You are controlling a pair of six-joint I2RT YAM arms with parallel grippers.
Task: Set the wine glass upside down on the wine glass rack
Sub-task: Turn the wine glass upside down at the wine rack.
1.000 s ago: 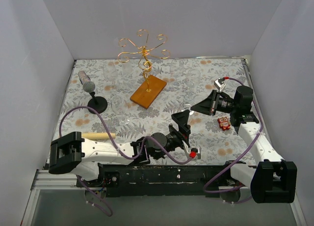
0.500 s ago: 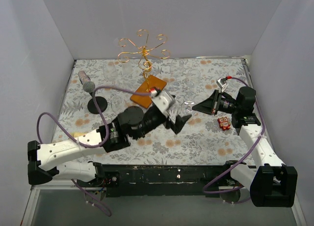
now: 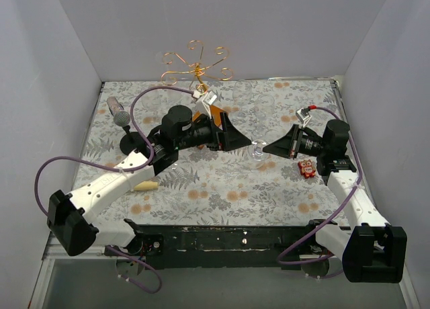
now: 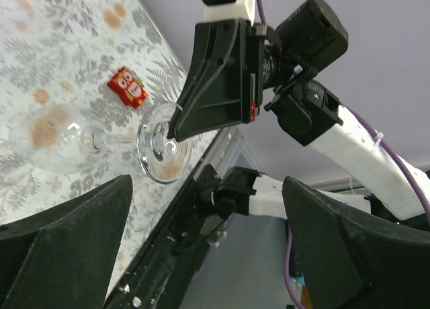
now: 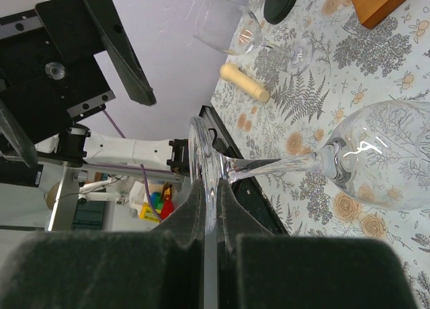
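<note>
Wine glass (image 3: pixel 257 150): clear and stemmed, carried upside down over the right-centre of the floral worktop (image 3: pixel 228 195). Its stem is roughly vertical, with the foot at the top and the bowl at the bottom. Right gripper (image 3: pixel 266 148): reaches in from the right with its jaws clenched on the rim of the glass's foot, the thin edge of the disc pinched between them. Stem and bowl hang below the tips. Left gripper (image 3: pixel 235 136): reaches in from the left with its jaws spread wide, grasping nothing. In its wrist view the glass sits ahead of the opening, nearer one finger than the other and touching neither. Wine glass rack (image 3: pixel 195 66): a copper-gold wire tree with curled arms, upright at the far edge left of centre, well apart from the glass. Its wooden base (image 5: pixel 376 0) is largely covered by the left arm in the top view. Microphone (image 3: pixel 121 114): on a black round-footed stand, far left. Second glass (image 5: pixel 225 23): standing upright near the stand. Wooden peg (image 3: pixel 144 185): near left. Red figure (image 3: pixel 307 168): on the worktop just beside the right arm.
</note>
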